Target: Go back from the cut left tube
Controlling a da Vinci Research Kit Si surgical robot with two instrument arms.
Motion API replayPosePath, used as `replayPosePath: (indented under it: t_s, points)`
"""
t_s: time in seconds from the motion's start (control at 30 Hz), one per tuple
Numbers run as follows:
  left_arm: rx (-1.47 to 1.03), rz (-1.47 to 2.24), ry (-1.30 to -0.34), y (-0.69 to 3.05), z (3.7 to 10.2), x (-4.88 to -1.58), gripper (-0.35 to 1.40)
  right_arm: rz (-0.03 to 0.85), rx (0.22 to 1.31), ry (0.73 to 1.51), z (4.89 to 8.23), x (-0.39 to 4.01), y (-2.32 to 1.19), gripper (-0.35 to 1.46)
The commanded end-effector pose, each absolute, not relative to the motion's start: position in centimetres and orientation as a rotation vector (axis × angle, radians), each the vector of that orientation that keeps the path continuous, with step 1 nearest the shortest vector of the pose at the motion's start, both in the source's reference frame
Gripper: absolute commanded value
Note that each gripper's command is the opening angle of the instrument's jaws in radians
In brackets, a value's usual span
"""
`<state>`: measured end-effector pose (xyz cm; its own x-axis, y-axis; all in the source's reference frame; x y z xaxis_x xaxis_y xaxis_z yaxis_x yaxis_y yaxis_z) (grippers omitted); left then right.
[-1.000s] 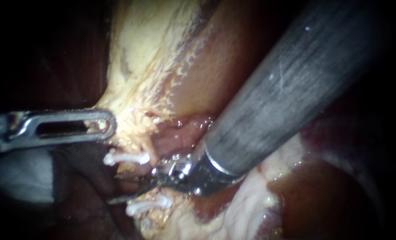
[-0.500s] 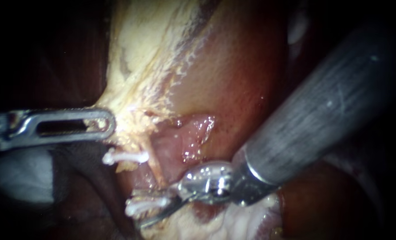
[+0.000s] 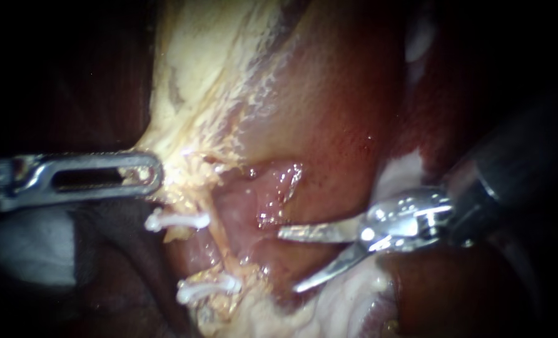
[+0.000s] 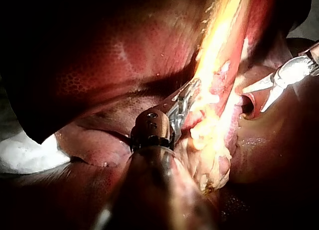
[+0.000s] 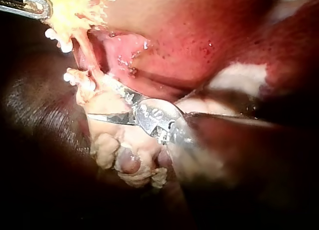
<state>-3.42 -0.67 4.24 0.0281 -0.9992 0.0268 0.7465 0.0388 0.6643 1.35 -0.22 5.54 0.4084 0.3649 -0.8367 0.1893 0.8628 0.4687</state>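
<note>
Blades of the right instrument [image 3: 287, 261] stand apart and grip nothing, their tips just right of the cut tube [image 3: 215, 238] and clear of it. The tube lies mid-scene. Each end carries a white clip, the far clip [image 3: 177, 221] and the near clip [image 3: 207, 289], with raw pink tissue between them. From the left, the left instrument [image 3: 154, 175] has its jaws clamped on pale yellow tissue [image 3: 191, 125] just beyond the far clip. Red liver [image 3: 335, 125] lies behind.
</note>
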Motion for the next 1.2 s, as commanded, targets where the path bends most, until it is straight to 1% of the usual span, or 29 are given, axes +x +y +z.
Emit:
replayPosePath:
  t_s: [0.03, 0.27, 0.43, 0.63, 0.9, 1.2]
  points:
    - [0.553, -1.459, -0.578, -0.68, 4.25, -3.43, -0.35, 0.12, 0.539, 1.163, 5.5, 1.28, -0.19, 1.43]
    - [0.546, -1.462, -0.579, -0.71, 4.28, -3.46, -0.35, 0.121, 0.461, 1.181, 5.26, 0.92, 0.02, 1.43]
    - [0.549, -1.467, -0.578, -0.72, 4.3, -3.48, -0.35, 0.119, 0.429, 1.179, 5.19, 0.81, 0.06, 1.43]
    - [0.559, -1.465, -0.581, -0.81, 4.47, -3.59, -0.35, 0.126, 0.412, 1.18, 5.18, 0.78, 0.09, 1.43]
    - [0.573, -1.46, -0.585, -0.9, 4.81, -3.85, -0.35, 0.133, 0.403, 1.194, 5.18, 0.79, 0.12, 1.43]
    - [0.591, -1.453, -0.586, -0.96, 4.87, -4.08, -0.35, 0.138, 0.39, 1.212, 5.17, 0.82, 0.17, 1.43]
